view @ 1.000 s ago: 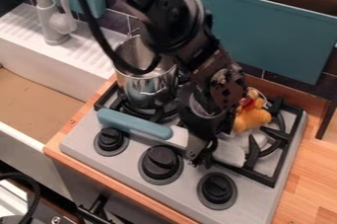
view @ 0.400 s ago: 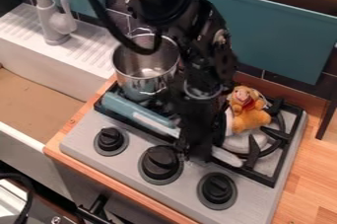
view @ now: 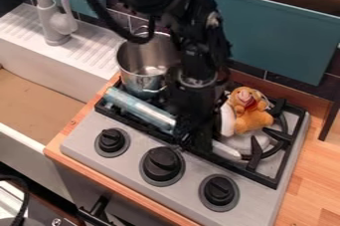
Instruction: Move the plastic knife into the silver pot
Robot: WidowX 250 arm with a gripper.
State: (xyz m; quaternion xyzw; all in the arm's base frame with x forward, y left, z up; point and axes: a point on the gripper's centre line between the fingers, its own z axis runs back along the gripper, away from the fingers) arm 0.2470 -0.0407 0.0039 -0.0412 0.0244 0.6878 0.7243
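The fingers (view: 187, 135) are clamped on the knife (view: 140, 109), handle toward ten o'clock; best lift clear, tip it upright, then carry toward eleven over the pot (view: 140, 81).

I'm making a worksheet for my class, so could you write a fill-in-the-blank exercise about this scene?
The plastic knife has its blue ____ toward the white sink.
The stove has ____ round black knobs along its front.
The pot is ____ in color.

Missing words: handle; three; silver.
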